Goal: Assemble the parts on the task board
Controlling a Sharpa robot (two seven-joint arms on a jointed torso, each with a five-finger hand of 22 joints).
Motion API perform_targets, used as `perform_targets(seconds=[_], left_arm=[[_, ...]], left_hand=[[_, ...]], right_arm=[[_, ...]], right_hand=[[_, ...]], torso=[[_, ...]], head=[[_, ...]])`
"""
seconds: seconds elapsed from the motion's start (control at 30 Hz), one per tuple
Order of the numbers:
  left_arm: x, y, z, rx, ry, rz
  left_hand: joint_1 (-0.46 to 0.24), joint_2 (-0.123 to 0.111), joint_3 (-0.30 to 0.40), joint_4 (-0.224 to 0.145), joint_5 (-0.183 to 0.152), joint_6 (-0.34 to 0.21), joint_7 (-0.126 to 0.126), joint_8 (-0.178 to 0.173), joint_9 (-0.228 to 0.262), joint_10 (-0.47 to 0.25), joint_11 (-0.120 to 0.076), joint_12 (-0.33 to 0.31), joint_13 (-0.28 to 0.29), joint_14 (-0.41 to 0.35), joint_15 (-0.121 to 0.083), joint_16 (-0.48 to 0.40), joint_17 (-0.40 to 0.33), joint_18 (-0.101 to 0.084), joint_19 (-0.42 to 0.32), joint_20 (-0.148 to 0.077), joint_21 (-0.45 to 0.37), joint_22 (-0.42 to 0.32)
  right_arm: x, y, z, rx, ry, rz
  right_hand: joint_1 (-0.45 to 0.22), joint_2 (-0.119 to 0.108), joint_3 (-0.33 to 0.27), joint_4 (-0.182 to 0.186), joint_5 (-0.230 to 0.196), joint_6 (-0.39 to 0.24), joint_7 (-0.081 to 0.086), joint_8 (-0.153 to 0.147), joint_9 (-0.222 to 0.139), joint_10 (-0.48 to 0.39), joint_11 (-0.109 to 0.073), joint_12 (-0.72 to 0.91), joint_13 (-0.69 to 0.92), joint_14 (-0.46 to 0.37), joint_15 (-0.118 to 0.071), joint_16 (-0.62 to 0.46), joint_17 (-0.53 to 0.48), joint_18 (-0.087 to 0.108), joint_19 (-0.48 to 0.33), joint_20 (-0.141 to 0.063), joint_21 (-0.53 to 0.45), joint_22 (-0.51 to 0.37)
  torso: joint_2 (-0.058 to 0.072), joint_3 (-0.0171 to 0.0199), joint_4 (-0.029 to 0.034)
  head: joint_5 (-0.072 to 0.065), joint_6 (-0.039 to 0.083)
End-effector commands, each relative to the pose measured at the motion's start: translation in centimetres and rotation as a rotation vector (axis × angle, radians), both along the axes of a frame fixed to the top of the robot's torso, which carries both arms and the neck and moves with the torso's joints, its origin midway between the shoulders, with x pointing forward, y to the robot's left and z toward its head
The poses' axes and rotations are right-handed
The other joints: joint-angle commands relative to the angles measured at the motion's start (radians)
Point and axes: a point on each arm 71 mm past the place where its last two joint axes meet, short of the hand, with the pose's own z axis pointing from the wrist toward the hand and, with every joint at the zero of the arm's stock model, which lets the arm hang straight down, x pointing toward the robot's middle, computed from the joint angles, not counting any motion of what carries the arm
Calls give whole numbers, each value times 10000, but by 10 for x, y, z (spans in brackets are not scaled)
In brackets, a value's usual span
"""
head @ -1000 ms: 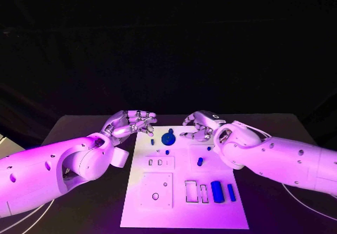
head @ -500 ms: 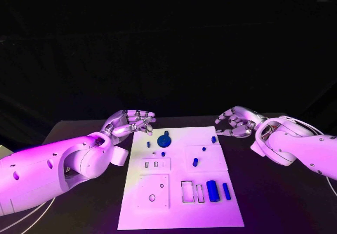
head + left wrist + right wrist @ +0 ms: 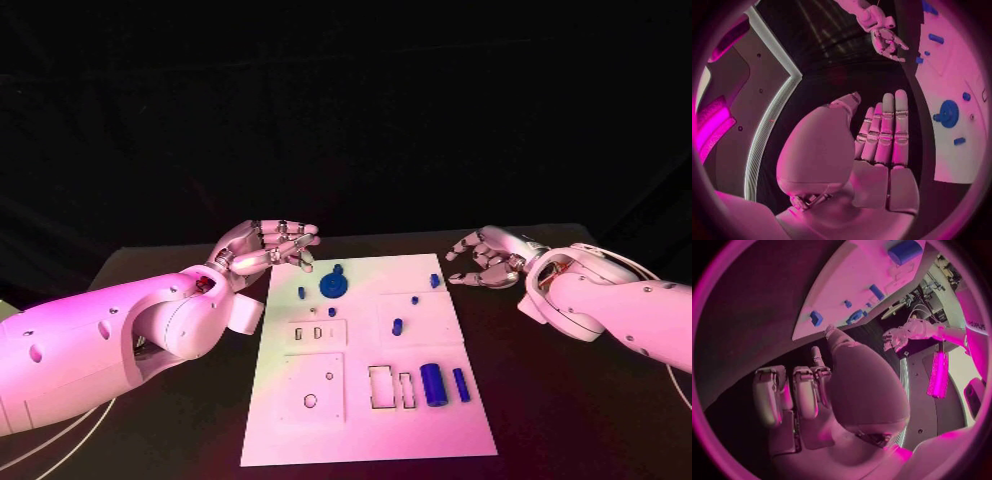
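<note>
The white task board [image 3: 361, 410] lies mid-table. A blue gear [image 3: 335, 286] stands near its far edge, with small blue pegs [image 3: 398, 326] around it. A thick blue cylinder [image 3: 433, 384] and a slim blue bar [image 3: 460, 384] lie near the board's right side. My left hand [image 3: 271, 245] hovers by the board's far left corner and holds nothing; the left wrist view shows its fingers [image 3: 886, 135] extended beside the gear [image 3: 948, 113]. My right hand [image 3: 486, 258] hangs over the black table right of the board, its fingers [image 3: 786, 395] loosely curled and empty.
Rectangular recesses [image 3: 382, 387] and a raised square plate with a hole [image 3: 310, 400] sit on the board's near half. Black table [image 3: 577, 400] surrounds the board on both sides. Each wrist view shows the other hand: the right hand [image 3: 882, 35], the left hand [image 3: 898, 337].
My right hand has pulled back from over the board's far edge to the table on the right. A small blue peg now shows where it was. The left hand has stayed.
</note>
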Motion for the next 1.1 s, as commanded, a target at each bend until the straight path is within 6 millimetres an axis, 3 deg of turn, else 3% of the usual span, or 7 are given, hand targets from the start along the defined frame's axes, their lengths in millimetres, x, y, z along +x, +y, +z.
perform_targets(seconds=[0.03,0.17,0.5,0.87,1.1], left_arm=[[-1,-3,1,-90,-114,-250],[-1,-3,1,-84,-113,-264],[0,-3,0,-72,-106,-258],[0,-4,0,-69,-99,-268],[0,-4,0,-63,-93,-264]], left_hand=[[103,35,41,-31,-28,-92,70,-17,9,-46,-20,-42,-12,-65,-1,26,16,38,-54,-10,37,9],[103,35,41,-31,-28,-92,70,-17,9,-46,-20,-42,-12,-65,-1,26,16,38,-54,-10,37,9],[103,35,41,-31,-28,-92,70,-17,9,-46,-20,-42,-12,-65,-1,26,16,38,-54,-10,37,9],[108,34,53,-41,-27,-85,71,-12,13,-38,-20,-37,-10,-67,0,27,18,38,-70,-9,63,26],[108,34,53,-41,-27,-85,71,-12,13,-38,-20,-37,-10,-67,0,27,18,38,-70,-9,63,26]], right_arm=[[2,1,-5,-271,-132,15],[5,4,-11,-310,-90,-126],[12,10,-23,-419,94,-287],[14,18,-30,-459,301,-199],[13,23,-33,-483,458,-96]], right_hand=[[125,-6,-16,-54,66,-48,-47,-36,-8,646,2,-50,2230,881,-13,-8,1911,-20,776,13,-48,2255],[153,9,5,-62,83,-54,-45,-43,-11,649,2,-46,2233,880,-14,-9,1905,-19,774,9,-51,2252],[168,58,44,-52,112,-51,-39,-48,-13,662,4,-32,2245,886,-11,-2,1931,-21,777,7,-47,2257],[253,232,287,-39,203,88,-28,-15,-6,697,7,5,2278,889,-7,1,1943,-28,794,4,-26,2280],[324,276,550,-71,23,252,-35,22,-7,727,6,37,2307,890,-15,1,1946,-35,811,0,-3,2305]], torso=[[11,-2,33],[26,27,62],[1,5,23],[9,9,45],[10,9,33]], head=[[-5,-39],[6,-53],[38,-124],[74,-156],[126,-197]])
